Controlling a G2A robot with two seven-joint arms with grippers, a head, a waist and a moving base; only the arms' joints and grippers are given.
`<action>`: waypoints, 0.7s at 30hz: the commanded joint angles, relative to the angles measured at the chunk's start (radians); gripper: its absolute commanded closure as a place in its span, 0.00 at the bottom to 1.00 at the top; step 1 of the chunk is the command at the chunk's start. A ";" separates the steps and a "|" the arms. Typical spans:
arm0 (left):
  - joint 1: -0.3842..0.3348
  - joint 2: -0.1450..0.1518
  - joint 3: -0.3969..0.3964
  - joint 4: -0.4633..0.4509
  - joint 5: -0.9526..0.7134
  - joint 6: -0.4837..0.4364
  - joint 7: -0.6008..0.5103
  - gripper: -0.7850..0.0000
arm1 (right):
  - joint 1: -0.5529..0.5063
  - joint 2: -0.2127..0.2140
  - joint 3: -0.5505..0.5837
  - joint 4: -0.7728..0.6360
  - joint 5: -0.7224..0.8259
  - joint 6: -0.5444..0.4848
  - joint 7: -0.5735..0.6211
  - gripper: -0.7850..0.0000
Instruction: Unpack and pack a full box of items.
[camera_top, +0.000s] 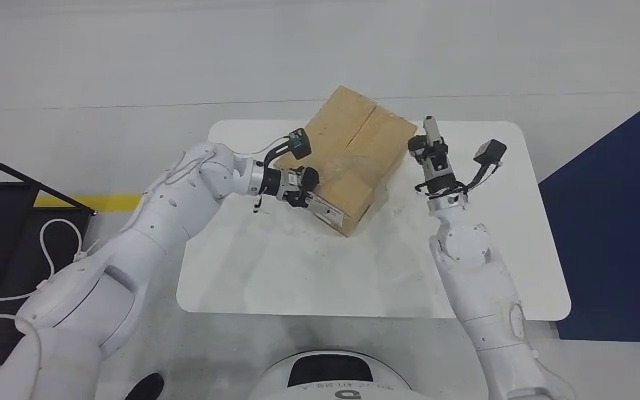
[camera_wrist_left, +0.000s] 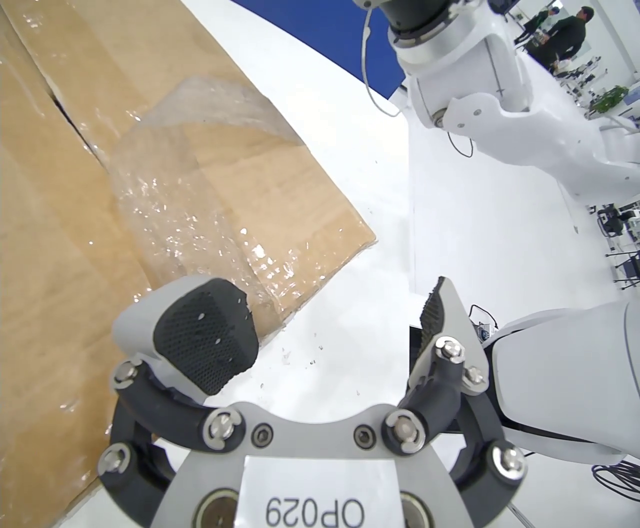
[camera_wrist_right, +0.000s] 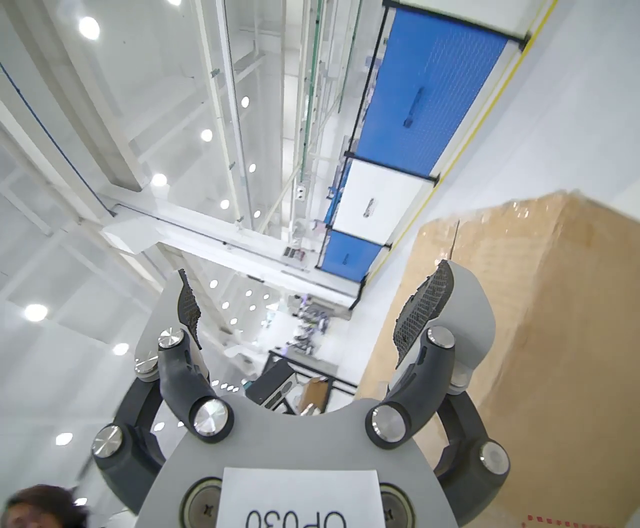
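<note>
Two open pairs, left jaws at the taped box (camera_top: 352, 152) edge, right jaws beside the box (flaps shut).

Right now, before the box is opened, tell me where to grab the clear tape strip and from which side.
Grip the clear tape at its crinkled end, where it folds from the top seam down the side of the cardboard box. It looks puckered and partly lifted there. Come in with the left gripper, open beside that face, probably peeling upward.

Tan cardboard box (camera_top: 355, 155) with glossy clear tape (camera_wrist_left: 200, 210) on a white table (camera_top: 300, 280); black dimpled pads (camera_wrist_left: 207, 340)
</note>
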 joint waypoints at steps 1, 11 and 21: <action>0.000 0.000 0.000 0.000 0.000 0.000 0.000 0.00 | -0.043 -0.005 -0.045 -0.093 -0.401 0.143 -0.173 0.00; 0.000 0.000 0.000 0.000 0.000 0.000 0.000 0.00 | -0.058 -0.012 -0.121 -0.108 -0.715 0.363 -0.268 0.00; 0.000 0.000 0.000 0.000 0.000 0.000 0.000 0.00 | -0.087 0.026 -0.227 -0.199 -1.498 0.297 0.004 0.00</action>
